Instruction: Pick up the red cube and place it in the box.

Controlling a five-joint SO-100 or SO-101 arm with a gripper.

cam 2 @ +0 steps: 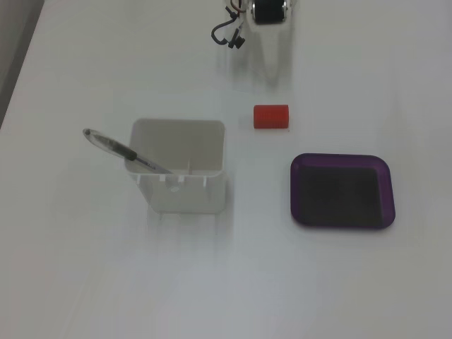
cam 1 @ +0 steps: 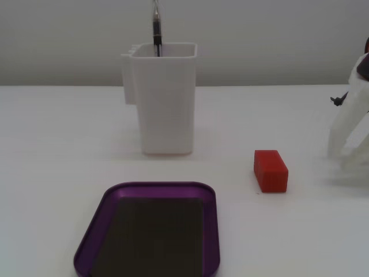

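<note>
**Red cube at rest on the table, apart from the purple box; gripper at the frame edge**

Two fixed views of a white table (cam 2: 85,282). In the fixed view from above, the red cube (cam 2: 271,116) lies flat on the table, its long side running 3 to 9 o'clock. The box (cam 2: 342,161), a shallow purple tray with a dark inside, sits near the cube at about 4 o'clock from it; a strip of bare table separates the two, and nothing lies in the tray. A tall white container (cam 2: 180,173) stands upright at about 8 o'clock from the cube, with a pen (cam 2: 120,149) leaning out over its rim toward 10 o'clock.

In the low fixed view, the cube (cam 1: 270,170) rests at about 2 o'clock from the box (cam 1: 92,238) and at about 4 o'clock from the container (cam 1: 164,107); the pen (cam 1: 155,26) rises from the container toward 12 o'clock.

The gripper (cam 2: 272,67) enters the fixed view from above at 12 o'clock, its pale fingers pointing toward the cube but clear of it. In the low fixed view it (cam 1: 349,150) appears at the 3 o'clock edge, cropped and faint against the table. It holds nothing; how far the fingers are parted cannot be told.
</note>
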